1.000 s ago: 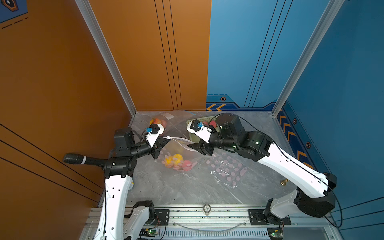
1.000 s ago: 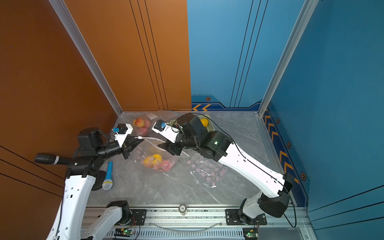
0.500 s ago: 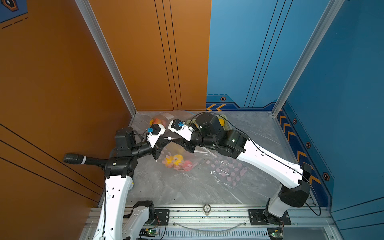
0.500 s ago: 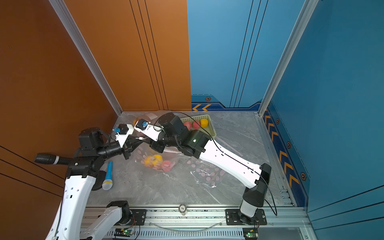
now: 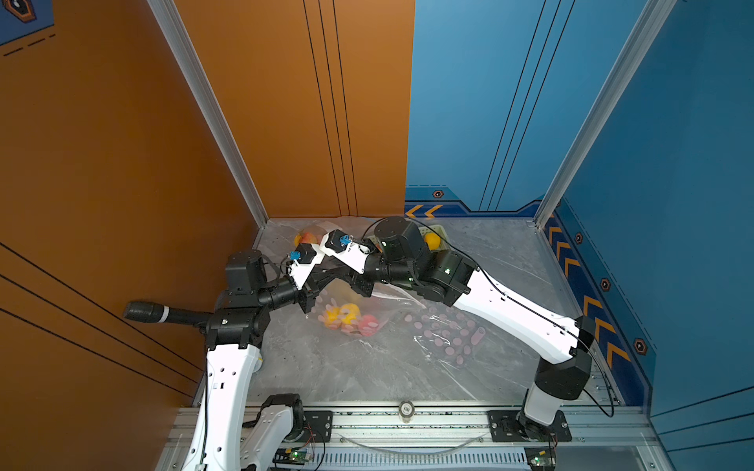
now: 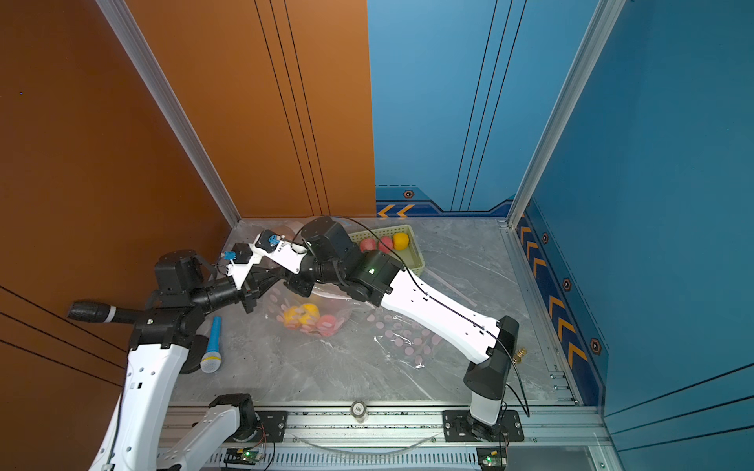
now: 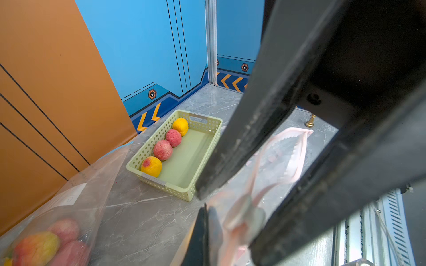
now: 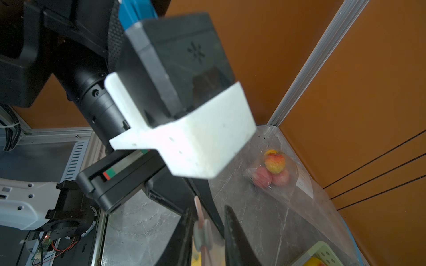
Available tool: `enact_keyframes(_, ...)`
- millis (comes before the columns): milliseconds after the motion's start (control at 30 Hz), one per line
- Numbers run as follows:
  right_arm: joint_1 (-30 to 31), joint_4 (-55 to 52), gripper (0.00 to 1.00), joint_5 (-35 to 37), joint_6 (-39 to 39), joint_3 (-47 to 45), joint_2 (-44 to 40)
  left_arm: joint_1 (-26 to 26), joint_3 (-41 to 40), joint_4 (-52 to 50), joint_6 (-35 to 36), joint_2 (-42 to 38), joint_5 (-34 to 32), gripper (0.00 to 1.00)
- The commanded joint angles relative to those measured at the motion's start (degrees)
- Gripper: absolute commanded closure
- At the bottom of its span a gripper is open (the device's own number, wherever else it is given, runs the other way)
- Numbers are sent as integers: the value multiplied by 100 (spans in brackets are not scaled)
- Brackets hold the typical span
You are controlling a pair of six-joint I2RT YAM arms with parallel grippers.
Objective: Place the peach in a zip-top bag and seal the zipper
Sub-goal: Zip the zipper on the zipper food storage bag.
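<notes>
The near edge of the counter (image 5: 367, 379) lies bare and open from the front. The far left is tight. There the left end effector (image 7: 205, 221) and right end effector (image 8: 207, 230) meet tip to tip over the zip-top bag (image 5: 381, 306), with a filled bag (image 8: 304, 183) in the corner behind. The basket (image 7: 175, 192) and a flat spotted bag (image 5: 444, 334) take up the right.

Worktop (image 5: 359, 375) is showing grey marble veining; perforated basket (image 7: 147, 148) is reading pale green, its peaches (image 7: 162, 149) showing pink and yellow-orange; clear zip-top bag (image 5: 367, 322) is carrying pink dots and a pink zipper (image 7: 299, 156); orange wall (image 5: 122, 163) and blue wall (image 5: 469, 102) are both carrying thin black lines.
</notes>
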Motion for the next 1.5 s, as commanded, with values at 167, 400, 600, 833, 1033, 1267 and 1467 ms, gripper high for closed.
enact_keyframes(167, 26, -301, 77, -151, -125, 151, 51, -48, 59, -91, -32, 22, 10, 100)
enact_keyframes(400, 0, -253, 82, -118, -110, 25, -39, -48, 56, -91, -27, 21, -25, 100)
enact_keyframes(600, -18, -205, 91, -31, -100, -145, -168, -48, 30, -91, -49, 6, -35, 100)
enact_keyframes(833, -44, -414, 95, 147, -270, -192, -288, -48, 32, -118, -45, -45, 1, 100)
enact_keyframes(1033, -144, -424, 97, 234, -346, -347, -459, -53, 39, -272, 77, -147, 115, 100)
enact_keyframes(1267, -229, -614, 96, 225, -433, -483, -610, -39, 50, -301, 78, -179, 10, 100)
enact_keyframes(1467, -296, -819, 96, 244, -468, -568, -668, -39, 27, -301, 78, -198, -33, 100)
